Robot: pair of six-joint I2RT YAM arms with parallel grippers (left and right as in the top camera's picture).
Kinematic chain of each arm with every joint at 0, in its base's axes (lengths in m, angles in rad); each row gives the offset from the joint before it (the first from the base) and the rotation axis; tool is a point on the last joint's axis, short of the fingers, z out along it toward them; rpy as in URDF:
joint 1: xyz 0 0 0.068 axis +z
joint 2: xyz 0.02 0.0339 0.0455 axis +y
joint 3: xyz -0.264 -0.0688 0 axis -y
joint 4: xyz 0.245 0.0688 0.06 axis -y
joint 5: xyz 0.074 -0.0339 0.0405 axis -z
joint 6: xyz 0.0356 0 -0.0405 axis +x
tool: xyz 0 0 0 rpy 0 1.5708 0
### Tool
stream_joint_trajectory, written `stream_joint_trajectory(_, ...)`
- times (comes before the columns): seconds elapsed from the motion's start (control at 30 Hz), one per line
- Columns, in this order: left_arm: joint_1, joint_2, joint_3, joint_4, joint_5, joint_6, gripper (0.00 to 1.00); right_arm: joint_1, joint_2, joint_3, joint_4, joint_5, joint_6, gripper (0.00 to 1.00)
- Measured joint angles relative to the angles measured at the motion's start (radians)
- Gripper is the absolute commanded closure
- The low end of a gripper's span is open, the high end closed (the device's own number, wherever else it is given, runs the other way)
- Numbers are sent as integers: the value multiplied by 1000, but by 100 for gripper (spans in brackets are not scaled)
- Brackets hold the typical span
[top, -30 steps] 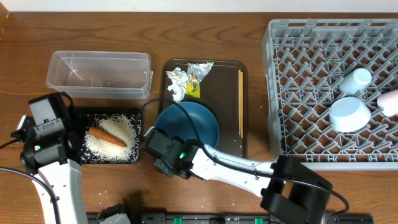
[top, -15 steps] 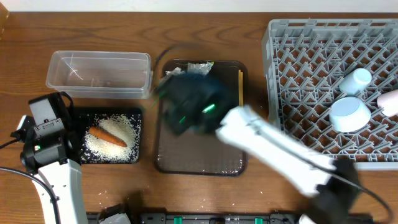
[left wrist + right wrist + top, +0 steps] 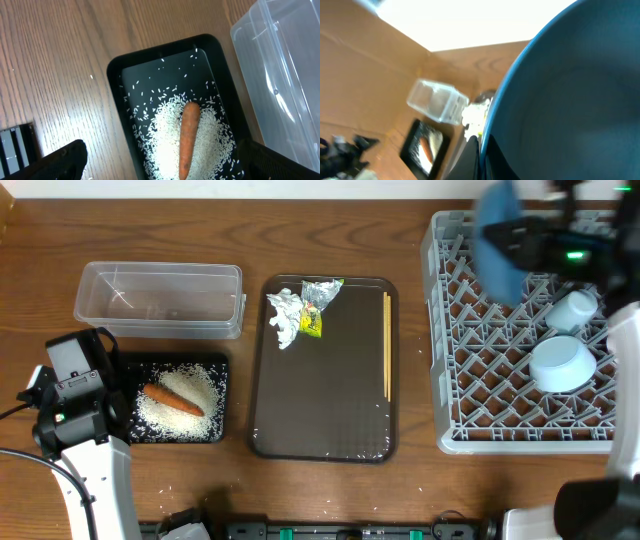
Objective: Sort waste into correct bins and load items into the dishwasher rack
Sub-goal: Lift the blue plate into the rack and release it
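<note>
From overhead, the rack (image 3: 500,395) fills the right side of the bench (image 3: 420,490), with a cup (image 3: 575,308) and a small bowl (image 3: 560,364) sitting among the pegs near its right edge. The lattice to their left and in front of them is open. The big bowl (image 3: 498,240), blurred, hangs over the rack's back-left corner under the right arm (image 3: 565,250), apart from both dishes. The brown tray (image 3: 330,410) in the middle carries paper (image 3: 284,317) and a wrapper (image 3: 320,298) touching at its back-left corner, and chopsticks (image 3: 387,345) lie along its right edge. The rest of it is bare. To its left the tub (image 3: 160,298) sits at the back, with the black tray (image 3: 222,405) just in front holding rice (image 3: 195,385) and a carrot (image 3: 172,398). The left arm (image 3: 78,410) stands at that tray's left edge. In the left wrist view, the left gripper (image 3: 162,155) hangs wide open over the black tray, and the carrot lies on the rice between its fingers (image 3: 67,160). The tub's corner is just beside the tray's rim, and there is bare wood to the left. In the right wrist view, the right gripper (image 3: 479,155) pinches the big bowl's rim. The tilted bowl fills the right part of the frame, hiding the rack, with the tub and black tray far below.
</note>
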Motion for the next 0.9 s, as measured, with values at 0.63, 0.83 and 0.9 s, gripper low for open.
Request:
stream_joint_trajectory(0.63,0,0,0,0,0,0,2,-146,402,-1,710,-430,326,99)
stream_joint_trajectory(0.83,0,0,0,0,0,0,2,-150,404,-1,706,-433,393,99)
stream_joint_trajectory(0.9,0,0,0,0,0,0,2,-151,405,-1,682,-430,403,99)
